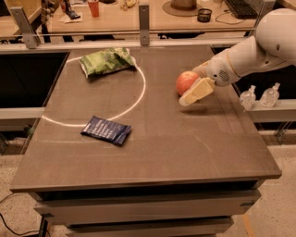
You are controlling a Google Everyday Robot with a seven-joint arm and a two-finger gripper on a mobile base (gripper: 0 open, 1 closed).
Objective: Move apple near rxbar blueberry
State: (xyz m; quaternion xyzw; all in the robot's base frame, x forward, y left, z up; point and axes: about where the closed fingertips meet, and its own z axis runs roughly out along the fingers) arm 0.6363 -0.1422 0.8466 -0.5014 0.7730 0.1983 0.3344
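The red-orange apple (185, 82) sits on the dark table (185, 148), right of centre and towards the back. My gripper (193, 89) reaches in from the right on the white arm (259, 44) and is right up against the apple's right and front side. The rxbar blueberry (107, 130), a flat navy wrapper, lies at the front left of the table, well apart from the apple.
A crinkled green chip bag (106, 60) lies at the back left. A pale arc is marked on the tabletop (138, 88). Two small clear bottles (259, 96) stand on a ledge to the right. A cluttered desk (152, 14) runs behind.
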